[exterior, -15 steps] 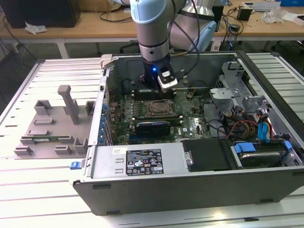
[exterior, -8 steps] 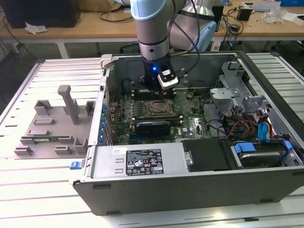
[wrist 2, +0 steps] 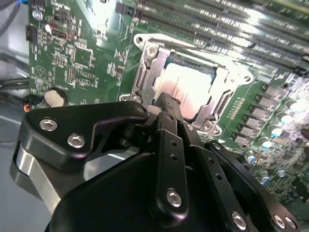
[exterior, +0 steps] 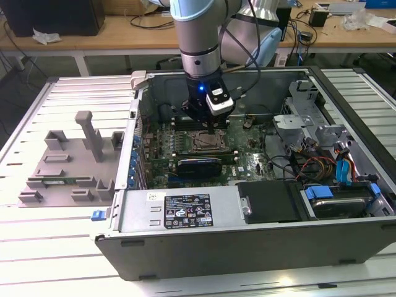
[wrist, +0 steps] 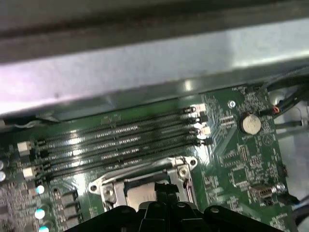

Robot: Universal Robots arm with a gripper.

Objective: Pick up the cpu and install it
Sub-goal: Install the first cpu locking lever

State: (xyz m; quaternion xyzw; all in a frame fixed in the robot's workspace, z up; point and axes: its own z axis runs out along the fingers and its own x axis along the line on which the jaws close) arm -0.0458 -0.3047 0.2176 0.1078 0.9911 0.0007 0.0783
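Cpu seated in socket on the board, mid-case. Gripper just above its near edge, fingers narrow, holding nothing. Risk: nudging the chip askew, bending pins.

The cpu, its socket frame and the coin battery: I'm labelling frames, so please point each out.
cpu (wrist 2: 186,87), second wrist view, on its silver top plate.
socket frame (wrist 2: 145,79), second wrist view, on the metal side rail.
coin battery (wrist: 251,124), first wrist view, on its round face.
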